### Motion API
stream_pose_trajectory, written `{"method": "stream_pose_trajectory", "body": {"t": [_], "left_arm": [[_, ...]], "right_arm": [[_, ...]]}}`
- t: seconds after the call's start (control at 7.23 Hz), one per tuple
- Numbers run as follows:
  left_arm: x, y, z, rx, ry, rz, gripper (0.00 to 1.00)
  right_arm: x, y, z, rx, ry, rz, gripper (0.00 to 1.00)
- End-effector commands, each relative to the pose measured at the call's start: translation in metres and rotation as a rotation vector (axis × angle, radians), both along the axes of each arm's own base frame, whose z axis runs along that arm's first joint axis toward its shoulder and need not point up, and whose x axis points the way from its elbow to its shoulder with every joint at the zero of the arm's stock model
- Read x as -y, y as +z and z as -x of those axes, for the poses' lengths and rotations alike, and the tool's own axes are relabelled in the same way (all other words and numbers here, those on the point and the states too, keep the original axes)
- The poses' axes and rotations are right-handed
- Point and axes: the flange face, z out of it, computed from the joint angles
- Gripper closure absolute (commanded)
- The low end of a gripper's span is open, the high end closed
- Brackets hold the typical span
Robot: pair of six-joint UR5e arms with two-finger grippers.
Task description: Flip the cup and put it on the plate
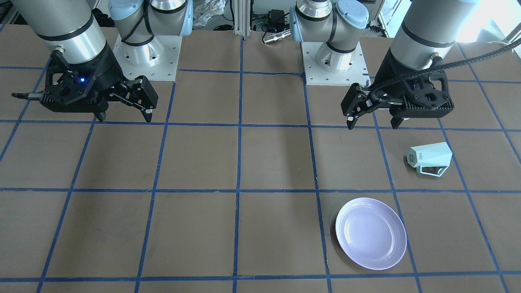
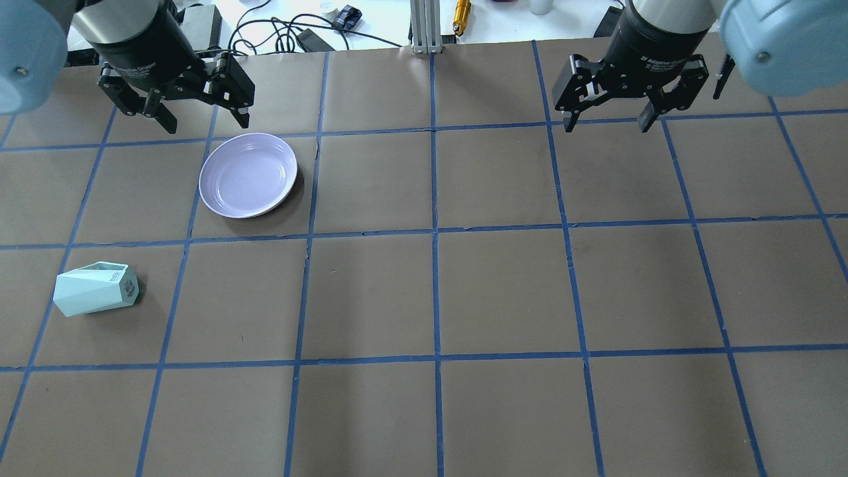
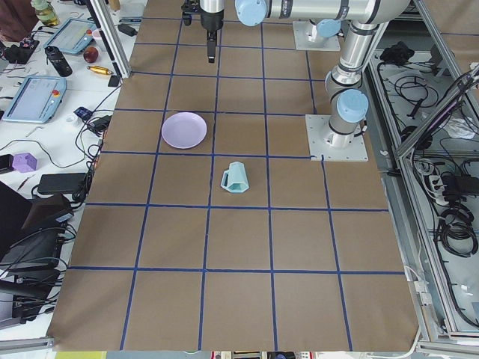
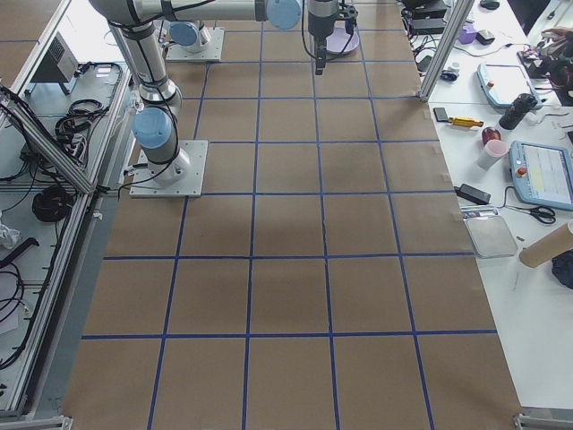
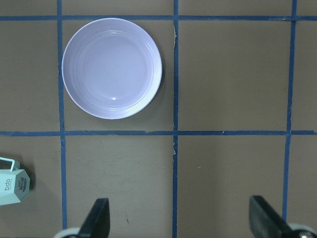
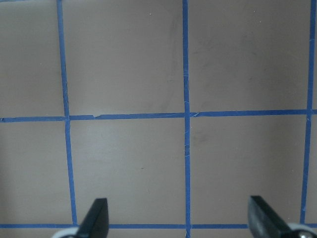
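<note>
The pale mint-green cup [image 2: 93, 298] lies on its side on the table's left side, lettered base toward the table's middle, handle toward the far side; it also shows in the front view [image 1: 429, 159] and at the left wrist view's edge [image 5: 12, 184]. The lavender plate [image 2: 248, 175] sits empty one grid square further from the robot [image 1: 371, 233] [image 5: 112, 68]. My left gripper [image 2: 208, 126] [image 1: 373, 125] [image 5: 182, 223] is open and empty, held high over the left side. My right gripper [image 2: 607, 126] [image 1: 124, 119] [image 6: 179, 223] is open and empty, high over the right side.
The table [image 2: 437, 291] is covered in brown paper with a blue tape grid. The two arm bases [image 1: 146, 53] [image 1: 333, 57] stand at the robot's edge. Cables and small tools [image 2: 311, 33] lie beyond the far edge. A side bench with tablets [image 3: 34, 97] runs along that edge.
</note>
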Motion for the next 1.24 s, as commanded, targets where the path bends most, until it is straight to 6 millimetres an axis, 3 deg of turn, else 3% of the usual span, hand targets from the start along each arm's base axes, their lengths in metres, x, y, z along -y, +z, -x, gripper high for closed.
{"method": "stream_pose_trajectory", "body": {"t": [0.0, 0.41, 0.55, 0.83, 0.97, 1.11], "left_arm": [[-0.002, 0.000, -0.052, -0.013, -0.028, -0.047, 0.00], [-0.007, -0.003, -0.150, -0.014, 0.007, -0.087, 0.00], [-0.013, -0.011, -0.201, -0.030, 0.054, -0.113, 0.00], [-0.033, -0.043, -0.296, -0.124, 0.129, -0.152, 0.00], [-0.043, -0.061, -0.323, -0.206, 0.163, -0.140, 0.00], [-0.049, -0.081, -0.345, -0.231, 0.067, -0.142, 0.00]], "right_arm": [[0.000, 0.000, 0.000, -0.001, 0.000, 0.000, 0.00], [0.000, 0.000, 0.000, -0.001, 0.000, 0.000, 0.00], [0.000, 0.000, 0.000, -0.001, 0.000, 0.000, 0.00], [0.000, 0.000, 0.000, -0.001, 0.000, 0.000, 0.00], [0.000, 0.000, 0.000, -0.001, 0.000, 0.000, 0.00], [-0.001, 0.001, 0.000, -0.001, 0.000, 0.002, 0.00]]}}
